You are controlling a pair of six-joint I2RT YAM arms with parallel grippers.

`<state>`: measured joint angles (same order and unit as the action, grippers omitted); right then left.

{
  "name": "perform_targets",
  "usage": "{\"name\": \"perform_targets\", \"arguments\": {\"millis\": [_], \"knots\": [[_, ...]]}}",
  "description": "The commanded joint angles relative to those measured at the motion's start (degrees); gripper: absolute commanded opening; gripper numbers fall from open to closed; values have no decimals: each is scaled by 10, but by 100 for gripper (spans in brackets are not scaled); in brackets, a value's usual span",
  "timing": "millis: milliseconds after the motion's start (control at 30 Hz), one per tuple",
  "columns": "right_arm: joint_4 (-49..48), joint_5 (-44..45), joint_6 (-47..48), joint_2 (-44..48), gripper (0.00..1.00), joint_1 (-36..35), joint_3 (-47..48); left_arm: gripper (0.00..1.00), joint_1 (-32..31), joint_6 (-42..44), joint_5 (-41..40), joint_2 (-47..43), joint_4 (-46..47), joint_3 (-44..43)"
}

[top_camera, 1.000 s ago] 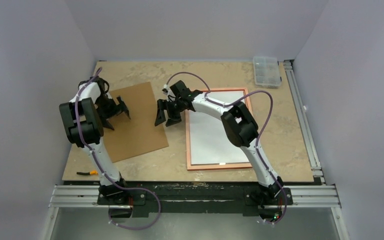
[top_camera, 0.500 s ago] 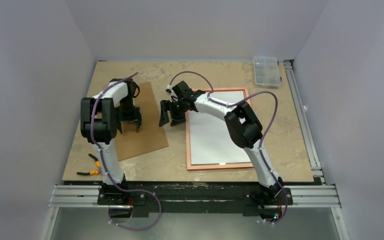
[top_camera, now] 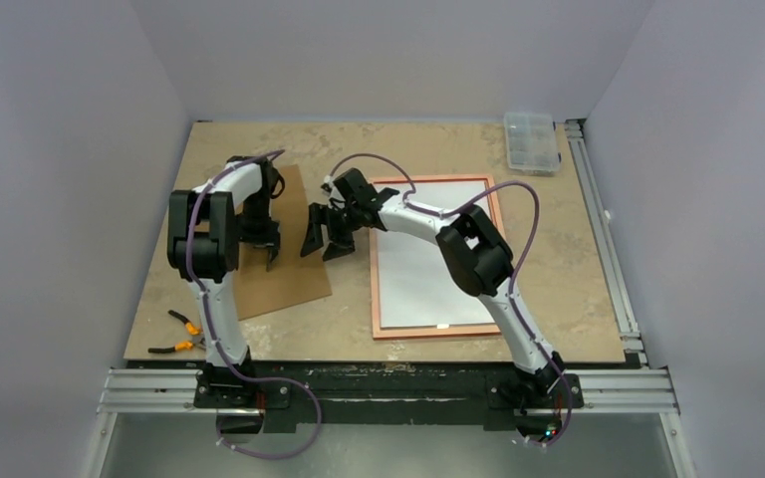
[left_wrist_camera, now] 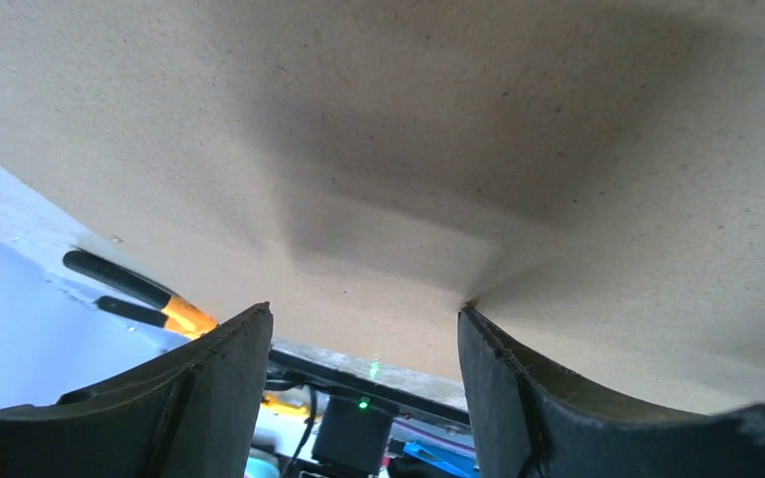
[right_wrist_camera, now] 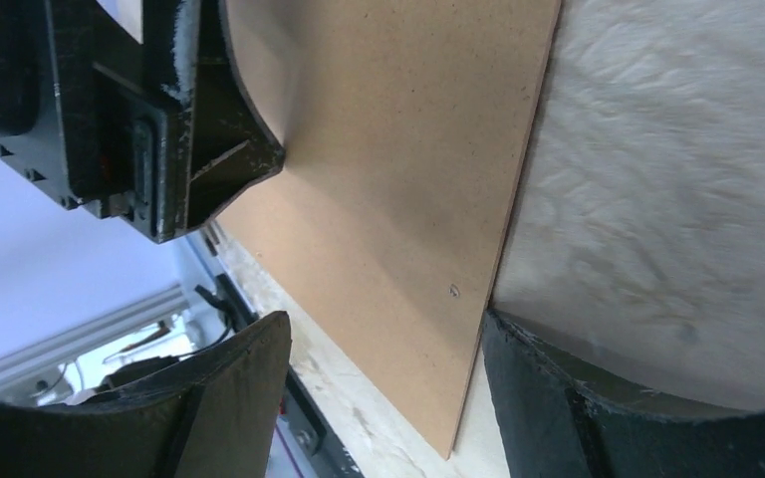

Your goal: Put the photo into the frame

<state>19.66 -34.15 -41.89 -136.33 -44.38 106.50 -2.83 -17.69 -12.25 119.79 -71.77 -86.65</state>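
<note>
The photo [top_camera: 428,269] lies back-up in the frame [top_camera: 428,332]; my left pincer [top_camera: 259,249] and right pincer [top_camera: 322,242] gape released over the backing board [top_camera: 294,284]; next, I judge, lift its right edge.

**Table contents by position**

Table [top_camera: 379,149]: backing board [top_camera: 289,274] lies flat at left. Frame [top_camera: 428,332] lies flat right of centre, apart from the board, with the photo [top_camera: 423,284] inside it. Box [top_camera: 531,141] in far right corner. Pliers [top_camera: 181,334] at near left. Left gripper [top_camera: 258,254] over board; right gripper [top_camera: 322,247] over board's right edge.
</note>
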Motion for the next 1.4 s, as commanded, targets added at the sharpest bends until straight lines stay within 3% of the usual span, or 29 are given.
{"name": "perform_targets", "arguments": {"millis": [0, 267, 767, 867, 967, 1133, 1233, 1367], "knots": [[-114, -64, -89, -15, 69, -16, -46, 68, -4, 15, -23, 20, -2, -9], [-406, -121, -246, 17, 68, -4, -153, 69, -9, 35, -14, 34, -18, -22], [-692, -148, -399, 63, 65, 33, -236, 71, -29, 59, -25, 23, -25, -37], [-712, -152, -411, 73, 64, 42, -241, 71, -41, 64, -19, 23, -31, -57], [-617, -141, -334, 96, 64, 44, -235, 78, -59, 60, -26, 24, -46, -95], [-281, -62, -45, 154, 63, 27, -189, 98, -60, 51, 2, -78, -25, -106], [-115, 27, 121, 163, 64, -3, -140, 100, -48, 29, 38, -174, -13, -108], [-14, 127, 221, 156, 65, -55, -107, 100, -1, -38, 110, -335, 19, -73]]}}
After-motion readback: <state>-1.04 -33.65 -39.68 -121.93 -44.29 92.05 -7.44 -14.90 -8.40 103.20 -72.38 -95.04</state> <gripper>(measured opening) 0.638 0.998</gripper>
